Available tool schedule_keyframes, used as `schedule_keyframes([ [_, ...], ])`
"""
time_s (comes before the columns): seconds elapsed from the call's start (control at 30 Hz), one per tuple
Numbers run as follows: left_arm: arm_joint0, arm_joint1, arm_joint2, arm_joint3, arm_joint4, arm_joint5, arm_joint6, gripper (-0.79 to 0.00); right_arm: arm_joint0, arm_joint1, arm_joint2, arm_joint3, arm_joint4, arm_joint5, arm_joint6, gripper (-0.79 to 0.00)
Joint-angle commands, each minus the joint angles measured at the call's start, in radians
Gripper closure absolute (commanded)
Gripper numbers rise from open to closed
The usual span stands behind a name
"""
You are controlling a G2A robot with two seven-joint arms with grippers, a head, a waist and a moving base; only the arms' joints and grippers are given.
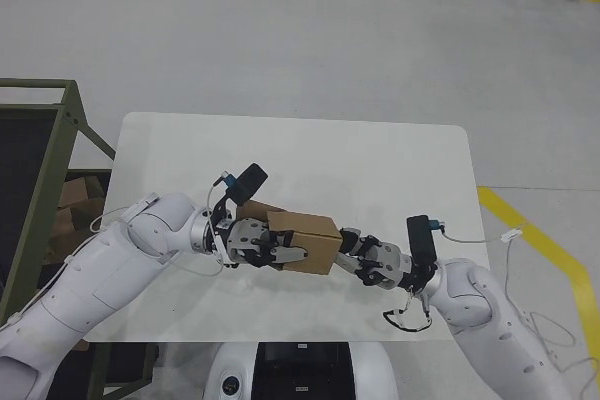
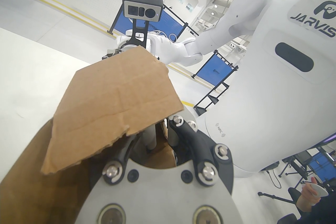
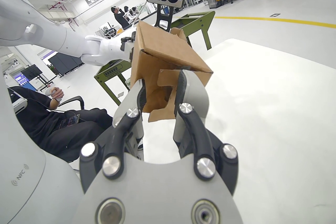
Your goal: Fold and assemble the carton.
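Note:
A brown carton (image 1: pixel 302 240) is held in the air over the front middle of the white table (image 1: pixel 380 160), between my two arms. My left gripper (image 1: pixel 265 243) grips its left end, shut on a wall of the carton (image 2: pixel 113 104); a loose flap folds back over the fingers (image 2: pixel 183 130) and hides most of them. My right gripper (image 1: pixel 348 255) is open at the opposite, open end. In the right wrist view its fingers (image 3: pixel 183 88) straddle the end flaps of the carton (image 3: pixel 162 62) and press on them.
A green metal frame (image 1: pixel 60 130) stands off the table's left edge, with flat cardboard pieces (image 1: pixel 80 200) beside it. The far half of the table is bare white surface. A yellow floor line (image 1: pixel 540 240) runs to the right.

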Motion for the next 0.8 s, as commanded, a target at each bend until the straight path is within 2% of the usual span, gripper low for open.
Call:
schedule_keyframes([
  [0.0,-0.002,0.001,0.003,0.000,0.002,0.000,0.000,0.000,0.005,-0.001,-0.003,0.003,0.004,0.000,0.004,-0.237],
  [0.77,-0.024,0.013,0.035,-0.003,0.001,0.000,0.000,0.000,0.068,-0.009,-0.051,0.034,0.078,-0.045,0.073,-0.243],
])
